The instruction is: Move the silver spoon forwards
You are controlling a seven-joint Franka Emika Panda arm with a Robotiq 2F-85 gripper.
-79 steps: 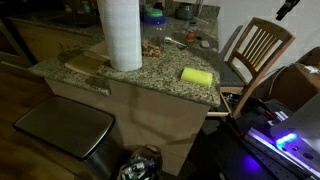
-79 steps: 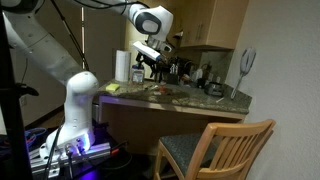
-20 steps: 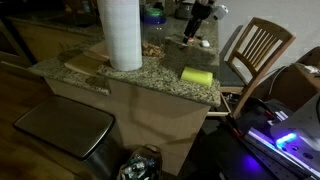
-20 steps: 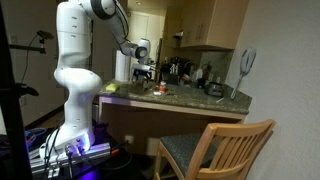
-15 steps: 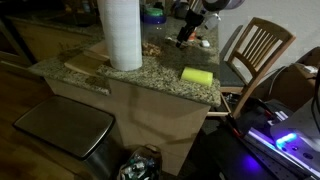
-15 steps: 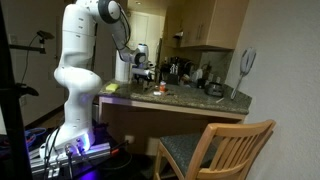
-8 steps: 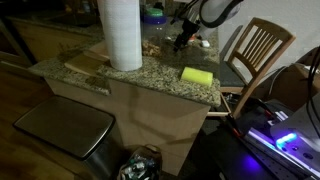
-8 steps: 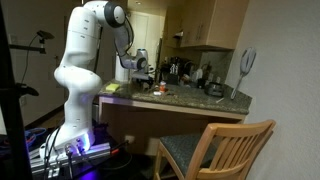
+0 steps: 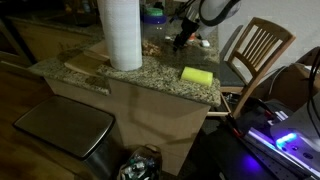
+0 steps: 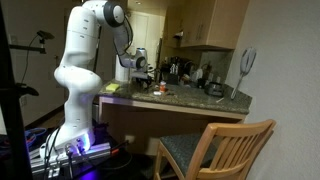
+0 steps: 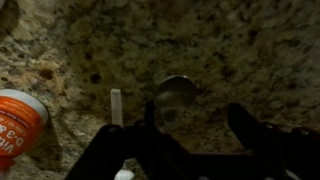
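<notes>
The silver spoon [image 11: 175, 96] lies on the speckled granite counter [image 11: 230, 50]. In the wrist view its pale oval bowl shows and its handle runs down under the gripper's body. My gripper [image 11: 195, 122] is open, low over the counter, with its dark fingers on either side of the bowl, which is nearer the left finger. In both exterior views the gripper [image 9: 180, 40] [image 10: 143, 82] is down at the counter's far part, and the spoon is too small to make out under it.
A yellow sponge [image 9: 197, 75] lies near the counter's front corner. A tall paper towel roll [image 9: 120, 35] stands to the left. An orange-red item [image 11: 15, 120] and a thin white stick [image 11: 116, 106] lie beside the spoon. A wooden chair [image 9: 256, 48] stands past the counter.
Over the last seconds the arm came over the counter and lowered the gripper onto the spoon's spot. Now the arm is still moving slowly and the gripper is closing.
</notes>
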